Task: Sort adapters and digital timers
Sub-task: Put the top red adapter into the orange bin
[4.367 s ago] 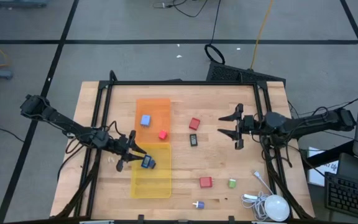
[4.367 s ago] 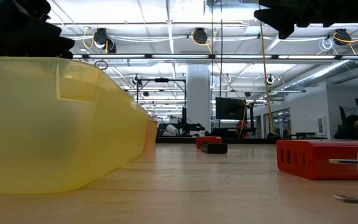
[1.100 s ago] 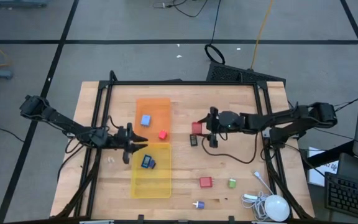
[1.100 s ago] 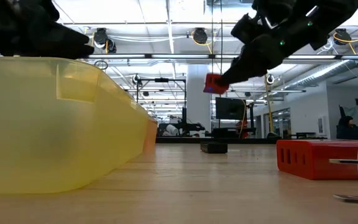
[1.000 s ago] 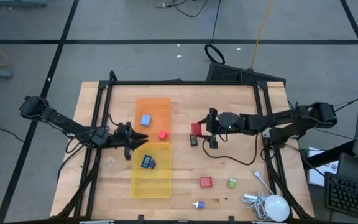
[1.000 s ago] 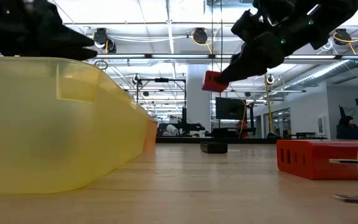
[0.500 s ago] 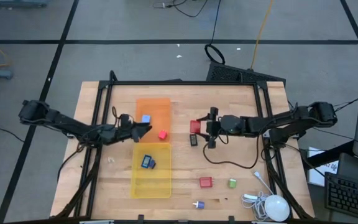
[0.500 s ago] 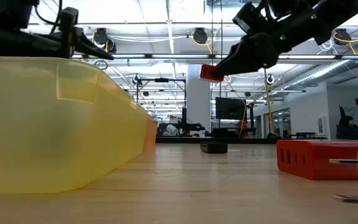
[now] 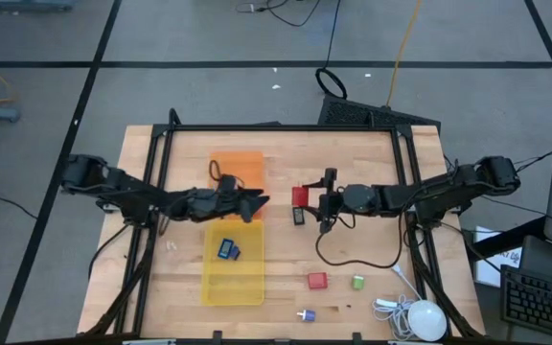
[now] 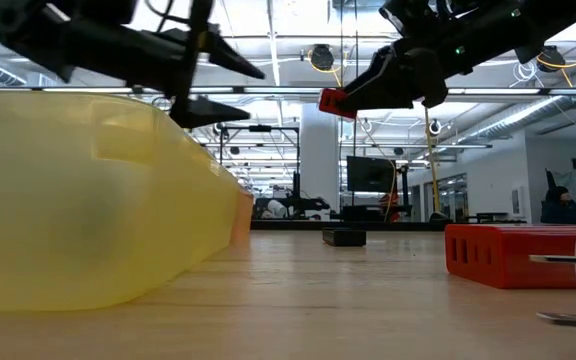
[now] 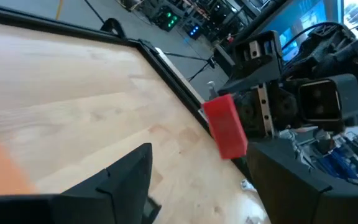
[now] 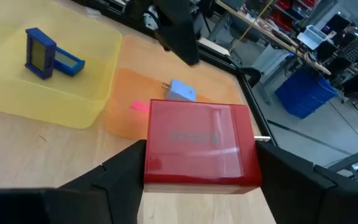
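STEP: carry red adapter (image 12: 197,144) to orange tray (image 9: 246,164) | RIGHT end effector (image 9: 322,198): clamped on adapter, above counter (image 9: 372,249), beside tray | LEFT end effector (image 9: 254,204): spread over tray | ADVICE: you keep clear of it, release low.

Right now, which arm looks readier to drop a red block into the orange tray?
The right: its jaws already hold the red adapter in the air beside the orange tray. The left gripper hovers open, holding nothing.
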You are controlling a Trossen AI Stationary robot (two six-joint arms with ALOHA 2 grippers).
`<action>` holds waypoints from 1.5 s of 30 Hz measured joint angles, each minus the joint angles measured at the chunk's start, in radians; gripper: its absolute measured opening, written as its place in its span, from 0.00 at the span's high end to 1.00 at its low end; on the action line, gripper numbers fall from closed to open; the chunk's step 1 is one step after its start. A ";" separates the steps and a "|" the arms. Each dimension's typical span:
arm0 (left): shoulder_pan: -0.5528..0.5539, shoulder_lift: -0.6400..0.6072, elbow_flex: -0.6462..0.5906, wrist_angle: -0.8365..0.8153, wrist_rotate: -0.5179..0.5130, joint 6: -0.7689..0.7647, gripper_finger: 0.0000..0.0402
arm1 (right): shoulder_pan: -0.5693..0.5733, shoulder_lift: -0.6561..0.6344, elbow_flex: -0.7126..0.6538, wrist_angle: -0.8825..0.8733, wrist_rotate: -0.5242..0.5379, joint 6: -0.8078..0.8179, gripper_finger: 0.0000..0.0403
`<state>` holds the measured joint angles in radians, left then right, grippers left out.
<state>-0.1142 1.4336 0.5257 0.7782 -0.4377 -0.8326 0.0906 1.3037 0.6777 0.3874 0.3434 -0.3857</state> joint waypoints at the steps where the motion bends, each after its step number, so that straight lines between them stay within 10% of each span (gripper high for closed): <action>1: 0.005 0.023 0.022 0.000 0.012 0.000 0.36 | 0.000 0.000 0.000 0.000 0.000 0.003 0.35; 20: 0.091 0.341 0.345 -0.005 0.187 0.026 0.36 | 0.000 0.000 0.000 0.006 0.002 0.007 0.35; 45: 0.176 0.345 0.353 -0.002 0.424 0.033 0.65 | 0.000 -0.001 0.001 0.000 0.024 0.030 0.34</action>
<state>0.0619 1.7790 0.8787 0.7765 -0.0135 -0.7995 0.0910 1.3024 0.6785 0.3875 0.3676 -0.3555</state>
